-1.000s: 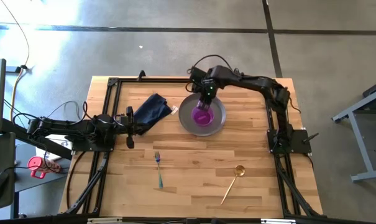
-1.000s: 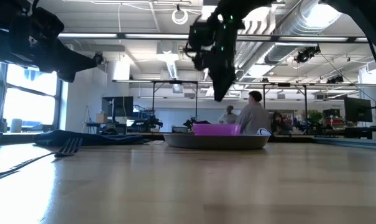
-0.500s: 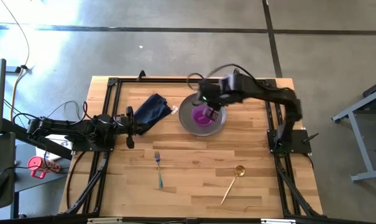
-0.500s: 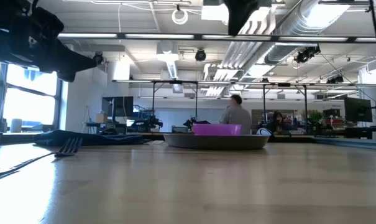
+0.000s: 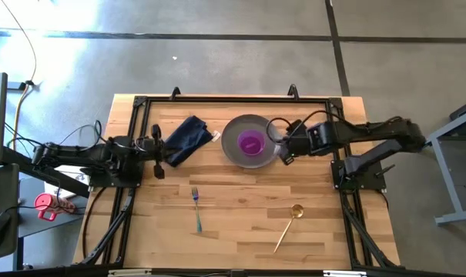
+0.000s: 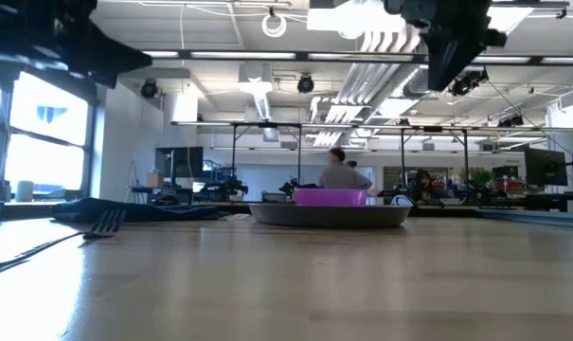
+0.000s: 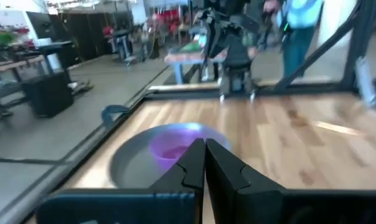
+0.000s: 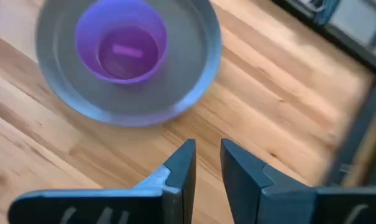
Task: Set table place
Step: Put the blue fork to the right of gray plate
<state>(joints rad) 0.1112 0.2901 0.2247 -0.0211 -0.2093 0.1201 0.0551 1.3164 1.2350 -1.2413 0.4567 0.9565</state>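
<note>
Spanning the frame, plank table [image 5: 240,208]; workshop room behind.

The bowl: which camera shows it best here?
The right wrist view: it looks down into the bowl, showing its whole rim sitting on the plate. The high view shows it whole but small, the low view only its side above the plate rim, and the left wrist view has it partly hidden by fingers.

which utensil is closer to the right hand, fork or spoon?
The gold spoon. It lies on the table's right side, the same side as the right hand, which hangs empty just right of the plate. The teal-handled fork lies left of centre, farther off.
</note>
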